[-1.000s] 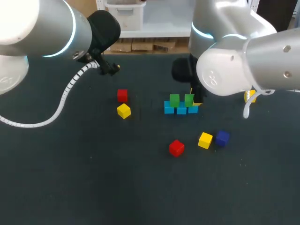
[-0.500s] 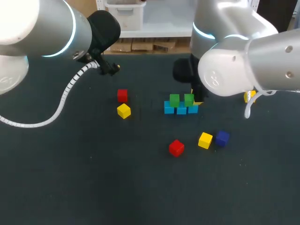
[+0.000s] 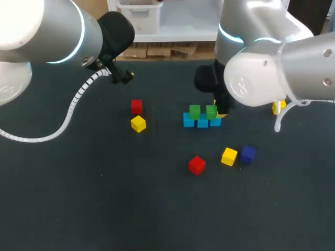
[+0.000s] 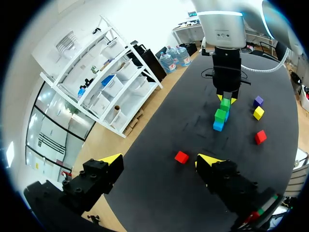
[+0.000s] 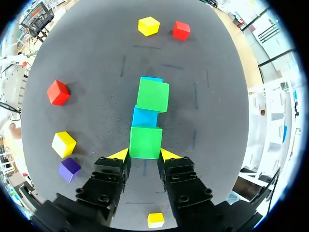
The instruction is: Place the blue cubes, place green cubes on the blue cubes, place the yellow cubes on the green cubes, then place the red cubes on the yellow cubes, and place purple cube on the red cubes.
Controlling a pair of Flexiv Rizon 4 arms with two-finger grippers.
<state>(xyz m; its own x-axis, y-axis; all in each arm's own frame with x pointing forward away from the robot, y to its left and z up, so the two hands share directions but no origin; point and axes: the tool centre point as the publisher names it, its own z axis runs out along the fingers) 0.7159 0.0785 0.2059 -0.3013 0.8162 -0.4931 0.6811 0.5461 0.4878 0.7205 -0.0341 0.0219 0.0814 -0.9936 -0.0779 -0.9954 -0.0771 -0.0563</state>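
Note:
Three blue cubes (image 3: pixel 202 123) lie in a row mid-table, with two green cubes (image 3: pixel 194 111) on top. My right gripper (image 5: pixel 145 155) is shut on the nearer green cube (image 5: pixel 146 141), which rests on the blue row (image 5: pixel 145 116); the other green cube (image 5: pixel 153 95) lies to its left. In the head view this gripper (image 3: pixel 220 110) stands at the row's right end. Loose cubes include yellow (image 3: pixel 138 124) (image 3: pixel 229 156), red (image 3: pixel 136 106) (image 3: pixel 197 164) and purple (image 3: pixel 248 153). My left gripper (image 4: pixel 161 159) hangs open and empty, high at the back left (image 3: pixel 125 76).
A third yellow cube (image 3: pixel 279 107) lies at the right, partly hidden behind my right arm. A white coiled cable (image 3: pixel 78 99) hangs from the left arm over the table's left part. The dark table (image 3: pixel 104 198) is bare at the front.
The right gripper's fingers have narrowed around the green cube, and the right arm has shifted slightly to the right. The left arm and all cubes have stayed put.

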